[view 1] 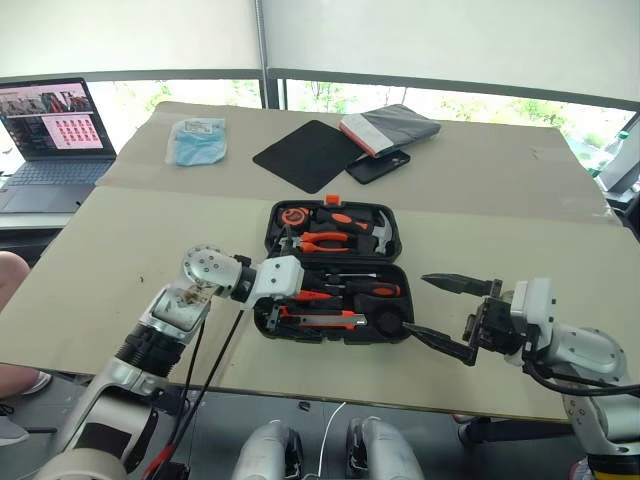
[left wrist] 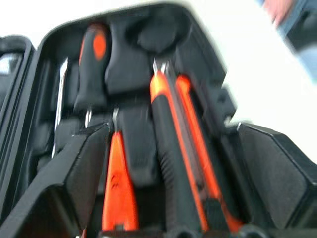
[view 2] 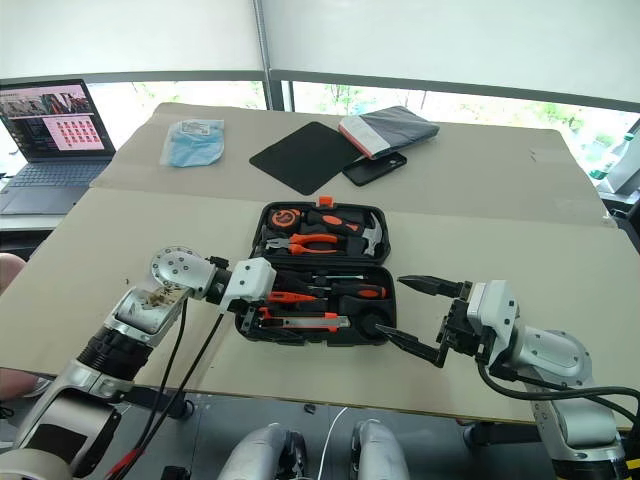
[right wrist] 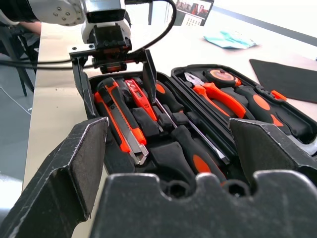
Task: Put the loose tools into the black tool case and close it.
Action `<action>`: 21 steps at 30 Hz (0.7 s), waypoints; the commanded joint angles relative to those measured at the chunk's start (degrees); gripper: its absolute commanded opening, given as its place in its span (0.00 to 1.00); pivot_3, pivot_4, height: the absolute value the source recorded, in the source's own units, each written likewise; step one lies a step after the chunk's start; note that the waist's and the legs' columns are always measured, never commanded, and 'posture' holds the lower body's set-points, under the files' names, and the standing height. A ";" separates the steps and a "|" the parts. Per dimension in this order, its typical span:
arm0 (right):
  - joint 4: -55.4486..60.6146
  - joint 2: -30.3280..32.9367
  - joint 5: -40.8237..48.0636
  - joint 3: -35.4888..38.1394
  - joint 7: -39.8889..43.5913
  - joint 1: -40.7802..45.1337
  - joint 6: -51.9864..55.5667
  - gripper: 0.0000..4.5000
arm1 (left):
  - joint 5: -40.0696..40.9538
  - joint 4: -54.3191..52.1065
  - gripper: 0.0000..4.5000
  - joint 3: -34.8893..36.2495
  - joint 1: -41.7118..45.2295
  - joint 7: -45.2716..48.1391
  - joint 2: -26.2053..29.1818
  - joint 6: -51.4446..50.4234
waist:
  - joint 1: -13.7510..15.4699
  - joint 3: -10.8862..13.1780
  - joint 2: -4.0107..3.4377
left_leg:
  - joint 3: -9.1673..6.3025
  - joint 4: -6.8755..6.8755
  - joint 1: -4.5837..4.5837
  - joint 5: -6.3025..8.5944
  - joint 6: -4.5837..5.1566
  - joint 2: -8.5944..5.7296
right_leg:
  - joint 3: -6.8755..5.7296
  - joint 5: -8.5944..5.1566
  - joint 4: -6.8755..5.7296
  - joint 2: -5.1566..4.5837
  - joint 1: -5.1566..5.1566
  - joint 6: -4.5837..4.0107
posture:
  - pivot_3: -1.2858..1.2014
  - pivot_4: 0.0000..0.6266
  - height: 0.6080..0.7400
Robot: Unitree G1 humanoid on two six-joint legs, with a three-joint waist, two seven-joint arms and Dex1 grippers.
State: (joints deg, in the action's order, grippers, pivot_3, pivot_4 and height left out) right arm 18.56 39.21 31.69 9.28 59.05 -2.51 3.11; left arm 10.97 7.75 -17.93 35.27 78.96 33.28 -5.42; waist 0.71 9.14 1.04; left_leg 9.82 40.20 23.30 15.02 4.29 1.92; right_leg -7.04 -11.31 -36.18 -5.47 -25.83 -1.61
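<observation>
Tool case: black hard plastic, rounded clamshell lying open flat at the table's centre, moulded slots inside, small orange latch at its 12 o'clock edge.
Near half: utility knife, black with orange strip, along the 6 o'clock edge; slim orange tester screwdriver beside it; black-and-orange screwdriver toward 3 o'clock; thin steel shafts between them.
Far half: orange-handled pliers and steel-headed hammer, glossy metal against matte plastic.
Left gripper: at the case's 9 o'clock end, black flat fingers spread apart over the knife and tester, clamping nothing; its white housing hides that corner of the case.
Right gripper: at the case's 3 o'clock side, scuffed black pointed fingers wide apart, empty, lower tip just beside the case rim.
Table: smooth beige top with a seam across it.
Beyond, 12 o'clock: flat black square mat, black phone, grey folded cloth.
Toward 10 o'clock: crinkled blue packet; laptop, cut off by the frame edge.
Unclear: tool tips in the left wrist view are blurred.
</observation>
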 commanded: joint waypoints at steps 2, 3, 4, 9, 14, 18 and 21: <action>-0.09 -0.40 -0.32 0.52 -0.05 0.86 -0.74 1.00 | 3.55 4.24 0.86 5.50 2.15 1.68 0.73 2.91 | -0.06 0.00 0.00 | 0.00 0.01 -0.01 0.00 0.00 0.01 | 0.00 0.00 -0.02 0.01 0.00 0.00 | 0.52 0.24 1.00; -0.09 -0.54 -0.39 0.57 -0.18 0.71 -0.83 1.00 | 3.70 4.55 0.82 5.55 1.67 2.30 0.96 2.84 | -0.09 0.00 0.00 | 0.00 0.01 -0.03 0.00 0.00 0.01 | 0.01 0.00 -0.02 0.00 0.00 0.00 | 0.52 0.24 1.00; 0.06 -0.77 -0.50 0.56 -0.36 0.44 -0.94 1.00 | 3.40 4.69 0.73 5.36 0.89 2.15 0.66 3.65 | -0.10 0.00 0.00 | 0.00 0.01 -0.03 0.00 0.00 0.01 | 0.00 0.00 -0.02 0.01 0.01 0.00 | 0.52 0.24 1.00; 0.73 -1.70 -1.05 0.58 -1.02 -0.44 -1.17 1.00 | 1.54 5.15 0.32 3.93 -2.14 1.07 -1.14 6.73 | 0.00 0.00 0.00 | 0.01 0.04 0.00 0.00 0.00 0.00 | -0.01 0.01 -0.02 -0.01 0.02 0.00 | 0.52 0.24 1.00; 0.67 -2.25 -1.47 0.69 -1.06 -0.74 -1.32 1.00 | -1.23 7.02 0.01 2.86 -3.46 -1.62 -3.49 9.74 | 0.07 0.00 0.00 | 0.00 0.09 0.00 0.02 0.03 0.00 | -0.01 0.02 -0.02 -0.03 0.05 0.02 | 0.52 0.24 1.00; 0.47 -2.51 -1.74 0.83 -1.11 -0.82 -1.44 1.00 | -5.45 8.72 0.01 -0.25 -5.14 -2.13 -3.67 12.75 | 0.02 -0.01 -0.02 | -0.01 0.08 -0.10 0.03 0.04 0.01 | -0.01 0.02 -0.02 -0.04 0.14 0.02 | 0.52 0.24 1.00; 0.49 -2.70 -1.87 0.93 -1.13 -1.03 -1.52 1.00 | -7.52 10.06 0.01 -1.34 -5.17 -4.33 -4.35 11.36 | 0.09 -0.05 -0.08 | -0.05 0.07 -0.39 0.11 0.17 0.02 | -0.04 0.02 0.07 -0.10 0.51 0.02 | 0.52 0.24 1.00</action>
State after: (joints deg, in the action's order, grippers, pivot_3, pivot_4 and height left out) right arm 17.78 36.62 29.77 9.29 58.39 -3.48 3.02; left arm 7.07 15.36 -16.49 31.41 75.87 29.21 7.39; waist 0.79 9.09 0.96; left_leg 9.74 40.27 22.80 15.22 4.59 1.94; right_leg -7.11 -11.30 -36.08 -5.66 -25.18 -1.58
